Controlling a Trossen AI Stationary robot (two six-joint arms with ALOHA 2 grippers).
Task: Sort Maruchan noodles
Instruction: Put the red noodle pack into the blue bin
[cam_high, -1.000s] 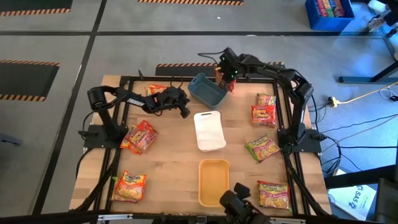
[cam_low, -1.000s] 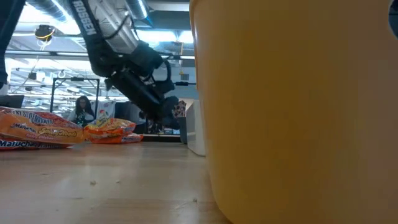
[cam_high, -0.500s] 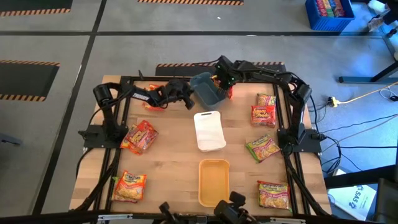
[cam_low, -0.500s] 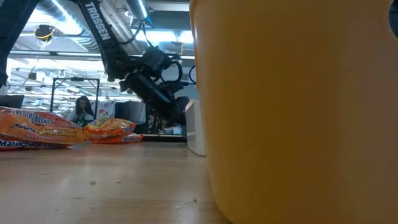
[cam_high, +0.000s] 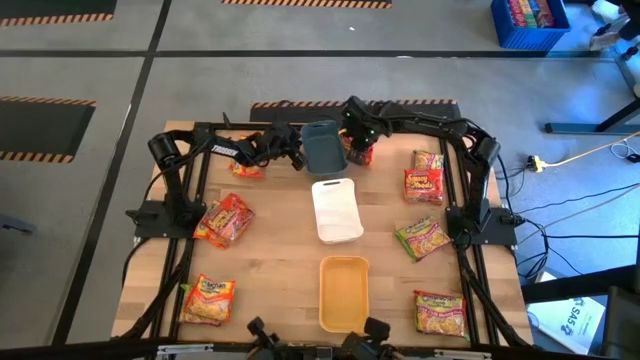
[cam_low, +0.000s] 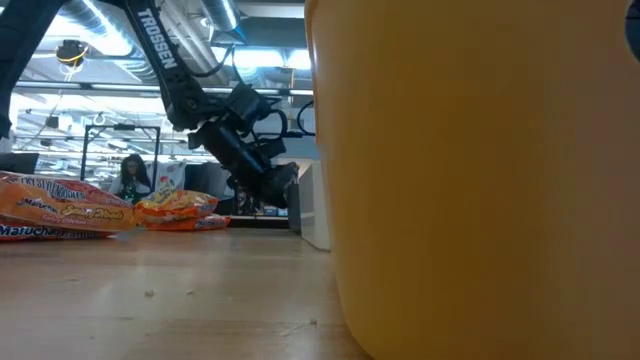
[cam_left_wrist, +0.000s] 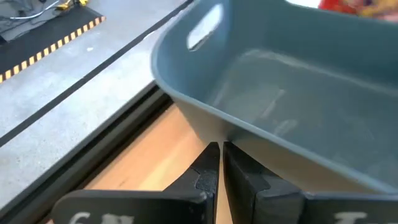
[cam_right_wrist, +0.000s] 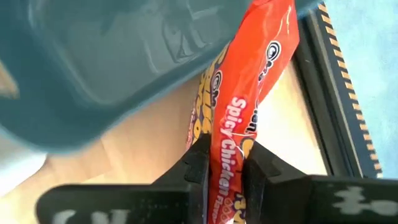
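A blue-grey tray (cam_high: 322, 146) stands on the table near its far edge. My left gripper (cam_high: 297, 156) is shut, with its tips at the tray's left wall; it also shows in the low view (cam_low: 284, 186). My right gripper (cam_high: 354, 128) is just right of the tray, shut on a red Maruchan noodles packet (cam_high: 359, 152) printed "Spicy Chicken" (cam_right_wrist: 249, 93). Other packets lie flat on the table: an orange one (cam_high: 246, 165) under the left arm, two at the left (cam_high: 225, 218) (cam_high: 208, 300) and several at the right (cam_high: 424, 183). My left gripper presses its shut fingertips (cam_left_wrist: 211, 155) against the outer wall of the tray's long side (cam_left_wrist: 217, 127), low down. The fingers come slanting down from the table's left. The tray stands on the table. My right gripper pinches the red packet between its two fingers (cam_right_wrist: 198, 163), across the packet's narrow width (cam_right_wrist: 225, 158). The fingers point steeply down from above. The packet hangs below them beside the tray's right wall; whether its lower end (cam_right_wrist: 277, 25) touches the table I cannot tell.
A white tray (cam_high: 336, 210) lies mid-table and an orange-yellow tray (cam_high: 343, 292) near the front edge, filling the low view's right (cam_low: 470, 180). A black frame rail (cam_high: 300, 127) runs along the far edge behind the blue-grey tray. A person sits in the room beyond (cam_low: 131, 175).
My left gripper has gone toward the table's far edge, staying shut, and has pushed the blue-grey tray, which has turned from slanted to square with the table and slid a little left. My right gripper has carried the red packet a little toward the table's front edge, beside the tray.
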